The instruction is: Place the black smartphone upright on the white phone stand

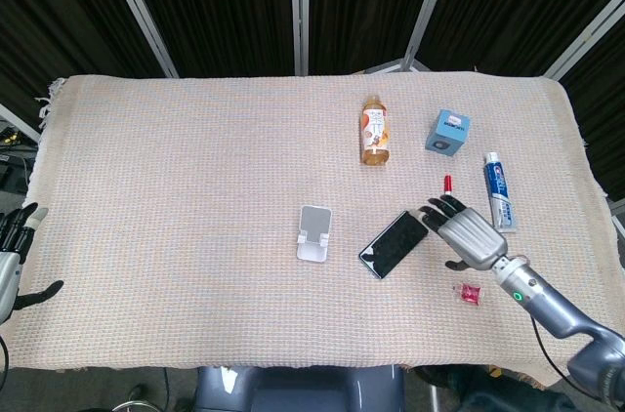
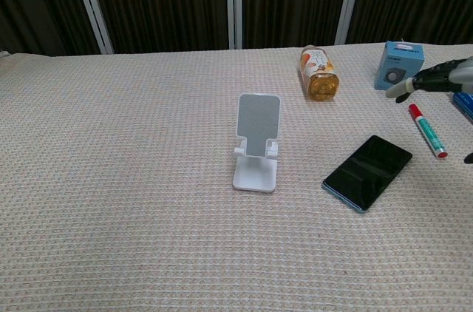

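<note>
Black slab smartphone (image 1: 393, 243): lying flat just left of the right hand (image 1: 461, 233).
Right hand: hovering, fingers spread, grasping nothing.

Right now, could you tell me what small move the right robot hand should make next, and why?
Probably lower the right robot hand a little toward the black smartphone and close on its near end. The hand is open beside the phone's upper right corner, the phone lies flat on the cloth, and the white phone stand is empty.
</note>
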